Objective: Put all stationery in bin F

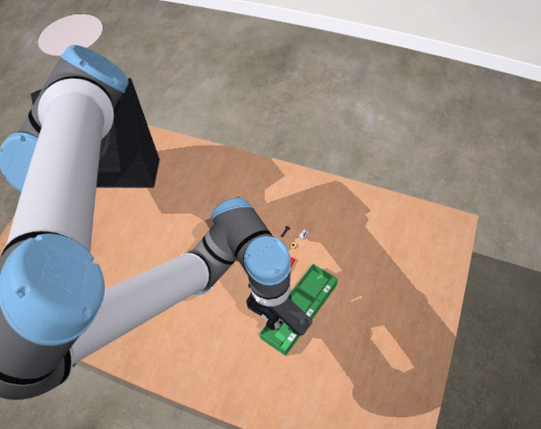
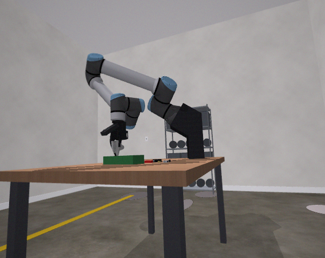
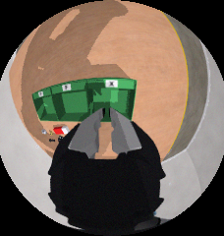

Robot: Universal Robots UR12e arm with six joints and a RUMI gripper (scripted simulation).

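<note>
Your end effector [image 3: 106, 119], a black unit with two grey fingers, is closed almost fully, tips nearly meeting, and it grips nothing. In the wrist view the tips hang directly above the near wall of the green plastic three-compartment bin row [image 3: 73, 102], over its rightmost compartment; the white label there is too blurred to read, so you cannot tell which compartment is marked F. In the exterior view the fingertips [image 2: 116, 151] reach down to the top edge of the bin row at its left end; whether they touch it cannot be told. The top view hides the fingers under the wrist, but it shows the bin row lying diagonally on the light wooden counter [image 1: 400, 222], with small items just beyond its far end: a red block [image 1: 291, 261] touching the wrist's outline, a small yellow ring [image 1: 292, 245], a black screw-shaped piece [image 1: 286, 228] and a small white-grey piece [image 1: 302, 234]. The wrist view shows the red block beside the bin's left end. Only the exterior view shows a grey metal shelf rack [image 2: 210, 122] behind the arm's black pedestal [image 2: 194, 130].
</note>
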